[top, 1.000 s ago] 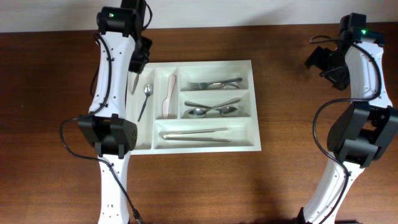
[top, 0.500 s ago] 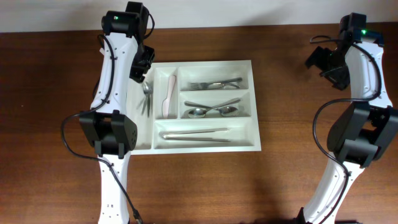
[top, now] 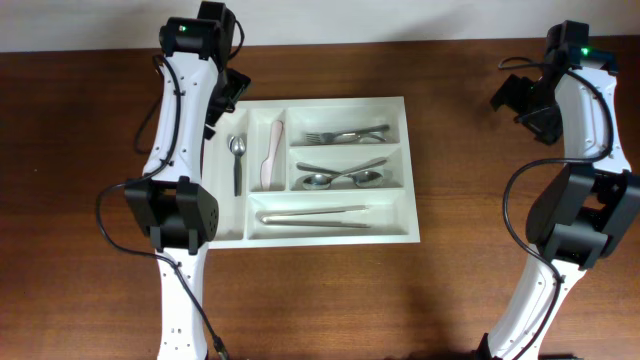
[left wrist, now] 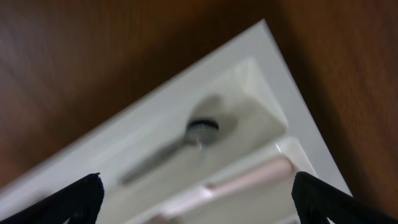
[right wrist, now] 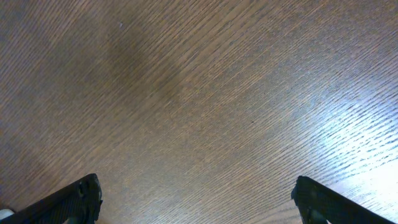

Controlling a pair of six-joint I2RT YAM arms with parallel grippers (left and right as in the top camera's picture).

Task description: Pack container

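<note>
The white container (top: pixel 412 170) lies at mid-table. A small spoon (top: pixel 238 160) rests lengthwise in its leftmost narrow compartment, free of any grip. My left gripper (top: pixel 220 110) hangs open just above that compartment's far end. In the left wrist view the blurred spoon (left wrist: pixel 186 140) and a pink utensil (left wrist: pixel 249 177) lie in the container (left wrist: pixel 292 118) below the open left gripper (left wrist: pixel 196 205), with nothing between the fingers. My right gripper (top: pixel 515 98) hovers open over bare wood at the far right, and the right wrist view shows my right gripper (right wrist: pixel 196 199) empty.
A pink knife-like utensil (top: pixel 272 155) fills the second narrow compartment. Forks (top: pixel 345 134) lie in the top long compartment, spoons (top: pixel 340 175) in the middle one and long steel pieces (top: pixel 315 215) in the bottom one. Brown wooden tabletop (top: pixel 480 290) surrounds the tray.
My left gripper opened and let go of the small spoon, which settled straight in the leftmost compartment. The gripper moved slightly left and toward the tray's near edge. The right arm stayed still.
</note>
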